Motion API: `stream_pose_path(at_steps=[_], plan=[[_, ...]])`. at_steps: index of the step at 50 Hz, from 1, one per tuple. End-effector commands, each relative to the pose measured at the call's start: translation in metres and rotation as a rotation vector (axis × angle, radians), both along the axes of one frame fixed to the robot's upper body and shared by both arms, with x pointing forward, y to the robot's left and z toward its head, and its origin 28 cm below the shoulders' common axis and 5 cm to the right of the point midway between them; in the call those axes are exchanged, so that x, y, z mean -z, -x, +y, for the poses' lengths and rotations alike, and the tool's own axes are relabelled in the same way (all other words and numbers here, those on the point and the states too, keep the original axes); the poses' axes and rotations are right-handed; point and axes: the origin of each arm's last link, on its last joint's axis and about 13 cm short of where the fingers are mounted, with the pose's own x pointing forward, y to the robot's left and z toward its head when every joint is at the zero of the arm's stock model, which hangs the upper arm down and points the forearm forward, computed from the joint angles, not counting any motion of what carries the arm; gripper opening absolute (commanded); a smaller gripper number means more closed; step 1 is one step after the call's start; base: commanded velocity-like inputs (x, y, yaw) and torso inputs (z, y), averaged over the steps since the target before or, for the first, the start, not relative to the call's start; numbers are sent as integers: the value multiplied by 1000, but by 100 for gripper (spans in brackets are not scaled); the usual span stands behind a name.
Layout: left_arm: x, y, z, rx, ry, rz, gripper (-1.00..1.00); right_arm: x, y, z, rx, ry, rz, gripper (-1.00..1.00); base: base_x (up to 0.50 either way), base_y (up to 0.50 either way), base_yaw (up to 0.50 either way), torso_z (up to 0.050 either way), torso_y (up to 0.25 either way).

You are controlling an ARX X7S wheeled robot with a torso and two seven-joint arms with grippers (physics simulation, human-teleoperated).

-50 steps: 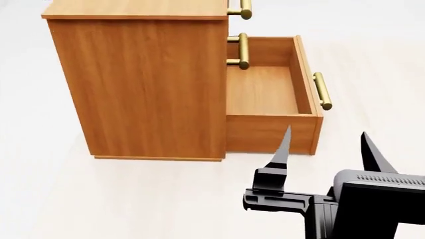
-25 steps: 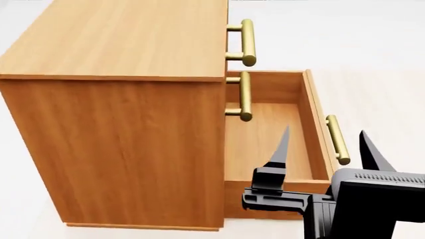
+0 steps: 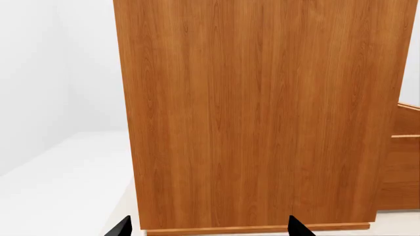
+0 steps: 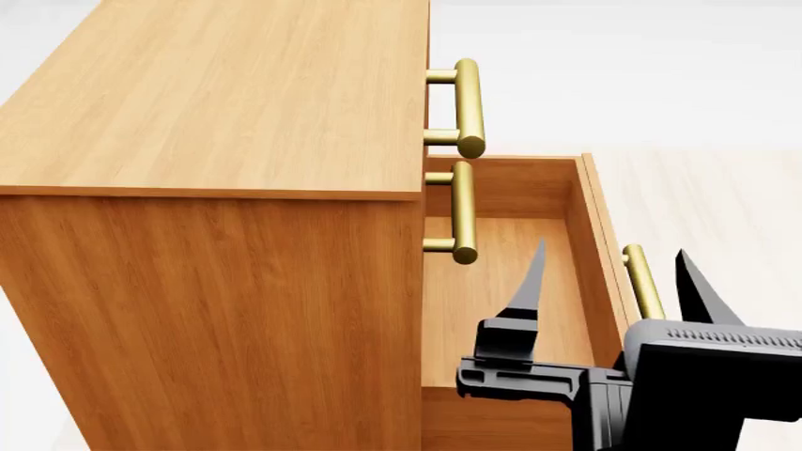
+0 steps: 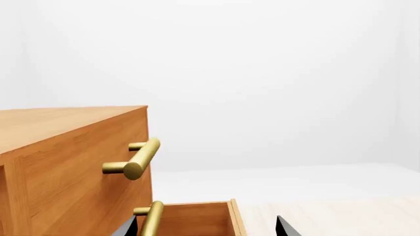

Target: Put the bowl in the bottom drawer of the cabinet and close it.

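A: Item one, the small white ceramic bowl with grey-blue flowers?
B: Not visible in any view; its place cannot be told.

A: Item two, the bottom drawer?
B: A honey-brown wooden box, pulled well out of the cabinet toward 3 o'clock in the head view. Its floor is bare wood. Its brass bar handle runs along the outer face of the front panel, partly hidden behind the right gripper. A corner of the drawer also shows in the right wrist view.

A: Item three, the cabinet?
B: A boxy honey-brown wood-grain cabinet, filling the head view from 9 to 12 o'clock. Top drawer's brass handle and middle drawer's brass handle both stand out over the open drawer; those two drawers sit flush. The left wrist view faces the plain side panel closely.

A: Item four, the right gripper?
B: Black, at 5 o'clock in the head view, its two pointed fingers spread wide and holding nothing. One fingertip overlaps the drawer's interior, the other lies beyond the front panel.

A: Item five, the left gripper?
B: Only two black tips show at the frame edge, well apart, nothing between them.

A: Surroundings?
B: Pale floor, white backdrop.
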Motion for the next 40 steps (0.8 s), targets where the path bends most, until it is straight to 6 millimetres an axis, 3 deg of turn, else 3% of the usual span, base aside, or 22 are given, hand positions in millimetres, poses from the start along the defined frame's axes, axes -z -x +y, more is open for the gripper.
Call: stream_pose_path(at_steps=[1,14,24,40], plan=[[0,1,0,1,2,0,100,4,-3,-3,21,11,11,100,137,0,0,0,0],[0,1,0,0,1,1,100,20,-26,-14,97,72,78,100,0,0,0,0,0],[0,0,0,0,-3,2,100,15,-47,-21,112,56,203,100,0,0,0,0,0],[2,-1,0,2,-1,2,100,15,-84,-28,114,170,373,100,0,0,0,0,0]])
